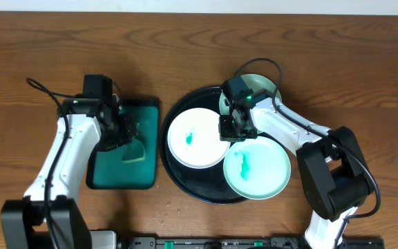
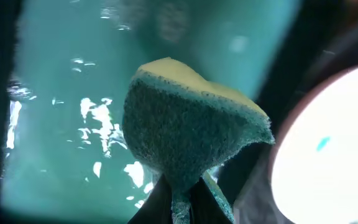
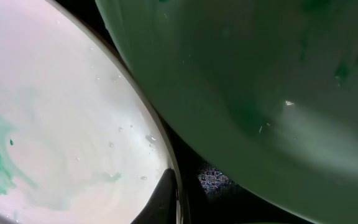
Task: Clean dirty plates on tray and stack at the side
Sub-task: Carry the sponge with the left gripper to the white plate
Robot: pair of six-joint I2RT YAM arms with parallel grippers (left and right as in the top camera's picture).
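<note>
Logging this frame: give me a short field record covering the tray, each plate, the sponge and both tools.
black tray: holds all three plates
white plate: left on the tray, teal smear in centre
front mint plate: front right, teal smear
rear mint plate: at the back, partly hidden by the right arm
sponge tray: dark green, left of the black tray
sponge: pinched in the left tool
right tool: low between the white and front mint plates; shut
plates stacked aside: none
</note>
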